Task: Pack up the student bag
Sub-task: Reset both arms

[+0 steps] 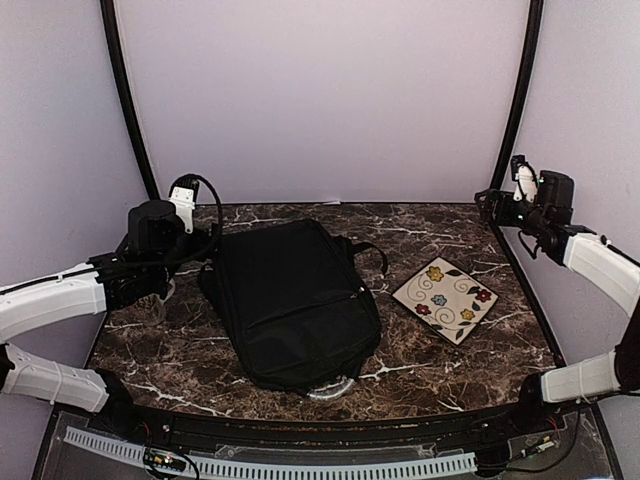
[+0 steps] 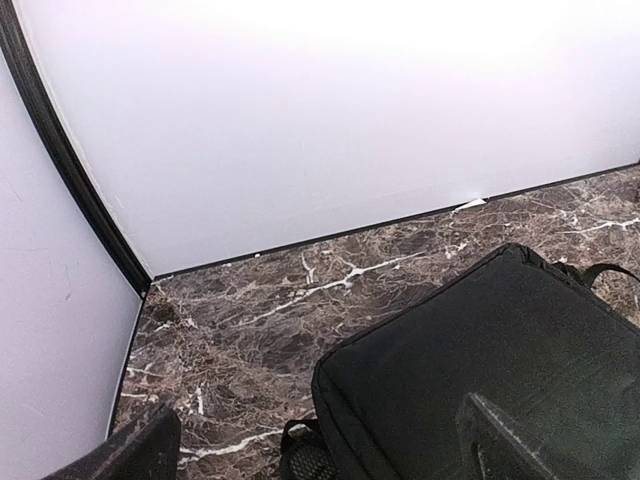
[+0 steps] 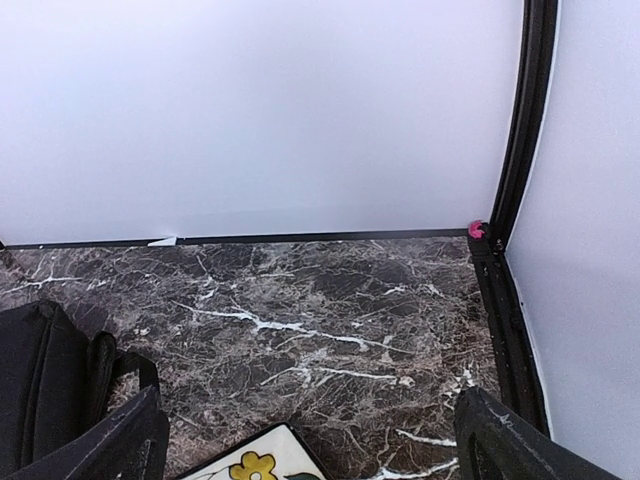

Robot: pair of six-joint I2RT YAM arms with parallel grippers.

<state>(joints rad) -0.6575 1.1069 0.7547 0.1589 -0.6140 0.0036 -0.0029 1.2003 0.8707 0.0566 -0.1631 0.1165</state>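
I'm getting bright, even light from overhead, with a faint lilac cast on the plain white enclosure walls (image 1: 320, 100). In both wrist views they wash out towards the top. The large black soft fabric backpack (image 1: 295, 305) reads nearly featureless and throws a thin soft shadow on the dark brown, white-veined marble tabletop (image 1: 440, 365). On the left gripper (image 2: 320, 445) and right gripper (image 3: 315, 440), the black fingers (image 2: 510, 445) look blurred at the bottom edge.
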